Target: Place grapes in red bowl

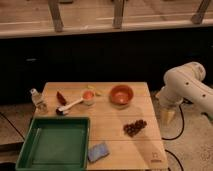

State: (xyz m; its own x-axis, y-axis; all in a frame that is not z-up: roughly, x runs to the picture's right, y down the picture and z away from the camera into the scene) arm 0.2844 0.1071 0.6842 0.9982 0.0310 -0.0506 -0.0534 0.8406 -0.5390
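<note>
Bare wood from the grapes (135, 127) up to the bowl (121, 95), and open from the gripper (167, 114), just off the table's (112, 120) right edge, in to the grapes. Crowded left of the bowl: cup (88, 97), yellow piece, brush (70, 106), red piece (61, 97) and bottle (36, 99), 5 things across the back left. Blocked at front left by the tray (52, 120), sponge (98, 151) just beside its right front corner.

Dark grapes (135, 127) lie near upright red bowl (113, 93); gripper (167, 115) hangs farther right.

The wooden tabletop (114, 114) stands on a pale speckled floor (194, 150); behind its far edge is a dark low wall (100, 55) under railing posts (118, 12).
</note>
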